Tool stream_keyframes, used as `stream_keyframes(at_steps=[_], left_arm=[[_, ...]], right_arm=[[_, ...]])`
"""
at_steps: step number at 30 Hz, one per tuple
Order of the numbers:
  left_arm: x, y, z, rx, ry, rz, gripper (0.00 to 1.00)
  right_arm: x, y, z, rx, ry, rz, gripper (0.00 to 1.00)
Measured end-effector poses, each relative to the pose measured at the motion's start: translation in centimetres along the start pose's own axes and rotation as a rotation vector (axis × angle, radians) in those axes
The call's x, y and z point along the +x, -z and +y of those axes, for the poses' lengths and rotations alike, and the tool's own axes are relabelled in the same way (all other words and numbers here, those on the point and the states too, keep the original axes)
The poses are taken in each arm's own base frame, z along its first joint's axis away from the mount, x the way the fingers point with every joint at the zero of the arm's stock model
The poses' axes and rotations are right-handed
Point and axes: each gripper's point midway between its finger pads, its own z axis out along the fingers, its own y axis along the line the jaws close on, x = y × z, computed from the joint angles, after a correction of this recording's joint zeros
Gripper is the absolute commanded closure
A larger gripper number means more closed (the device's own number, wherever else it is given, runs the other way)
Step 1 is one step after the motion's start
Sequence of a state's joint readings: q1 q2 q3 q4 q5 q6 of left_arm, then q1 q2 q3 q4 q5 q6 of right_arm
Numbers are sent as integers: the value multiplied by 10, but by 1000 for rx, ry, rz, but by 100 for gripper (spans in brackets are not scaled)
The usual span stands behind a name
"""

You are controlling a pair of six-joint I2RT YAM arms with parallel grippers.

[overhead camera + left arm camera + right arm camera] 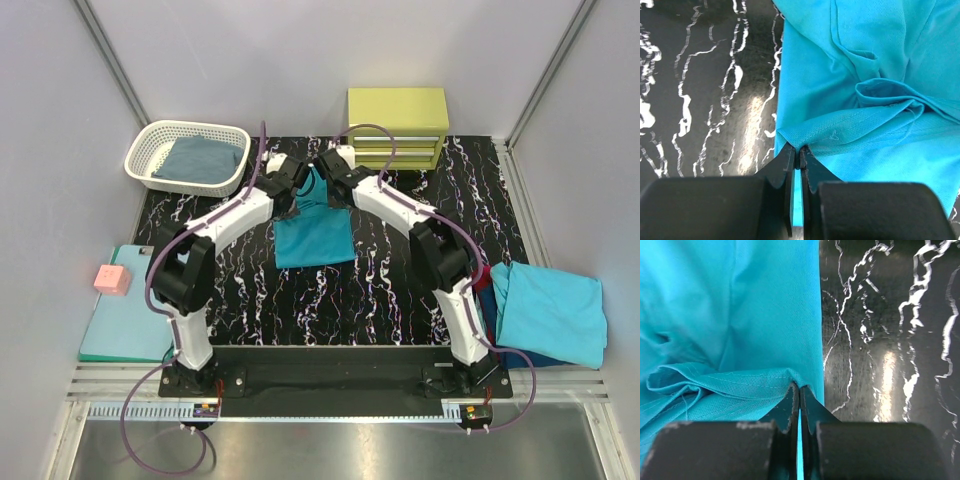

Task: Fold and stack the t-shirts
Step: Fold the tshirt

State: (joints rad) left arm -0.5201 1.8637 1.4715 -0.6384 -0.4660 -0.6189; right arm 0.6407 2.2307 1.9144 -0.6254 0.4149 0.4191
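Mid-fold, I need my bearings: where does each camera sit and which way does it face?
Top external: above and behind the bases, looking down over the black mat at the teal t-shirt; left arm and right arm show whole.
Left wrist: on the left arm, looking down past the left gripper, shut on the shirt's edge; mat on the left.
Right wrist: on the right arm, looking past the right gripper, shut on the shirt's edge; mat on the right.
Shared: all three show that shirt and mat.
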Motion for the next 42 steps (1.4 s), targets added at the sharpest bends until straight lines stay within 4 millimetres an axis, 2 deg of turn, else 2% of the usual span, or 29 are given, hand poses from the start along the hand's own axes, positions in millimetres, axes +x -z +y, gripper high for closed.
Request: stream_keyframes(at_steps=[3,4,5,6,8,9,12,14,16,18,21,22,24,25,26,30,32,34,42], left_arm=[[3,-10,-2,-1,-3,19,94],[4,-13,-2,-2,-2,25,91],[4,-16,-2,-4,-3,30,75],[4,-19,-2,-7,-4,33,65],[3,-23,0,-14,-19,36,45],[3,-24,2,-18,-20,37,23],[-2,-23,5,-22,-26,26,7],[-8,-15,7,-4,-12,-1,7],[-16,2,10,22,6,-33,14],[-30,26,8,67,33,-87,23],[-37,53,1,135,59,-149,32],[-34,57,-2,151,59,-155,37],[-15,60,-9,178,45,-135,43],[-2,58,-13,187,29,-115,49],[15,55,-16,194,10,-91,50],[85,42,-16,180,-82,32,52],[105,40,-14,176,-109,70,52],[110,38,-13,173,-114,78,52],[102,36,-15,175,-96,53,52]], right_arm=[[9,-14,1,4,6,25,100],[12,-18,0,5,8,33,98],[13,-21,0,7,10,38,88],[14,-24,1,8,11,40,66],[14,-27,0,15,10,40,45],[13,-28,-2,20,12,39,26],[5,-28,-10,31,12,21,12],[-3,-22,-13,30,10,7,11],[-15,-8,-17,17,0,-20,12],[-27,16,-20,-10,-19,-54,15],[-33,50,-26,-46,-51,-94,29],[-30,57,-27,-58,-60,-100,41],[-13,65,-31,-69,-62,-81,55],[-1,65,-31,-73,-61,-64,64],[15,62,-31,-70,-54,-39,76],[96,50,-29,-56,7,114,88],[119,49,-26,-55,27,161,90],[128,49,-21,-64,33,178,92],[119,50,-14,-82,7,154,97]])
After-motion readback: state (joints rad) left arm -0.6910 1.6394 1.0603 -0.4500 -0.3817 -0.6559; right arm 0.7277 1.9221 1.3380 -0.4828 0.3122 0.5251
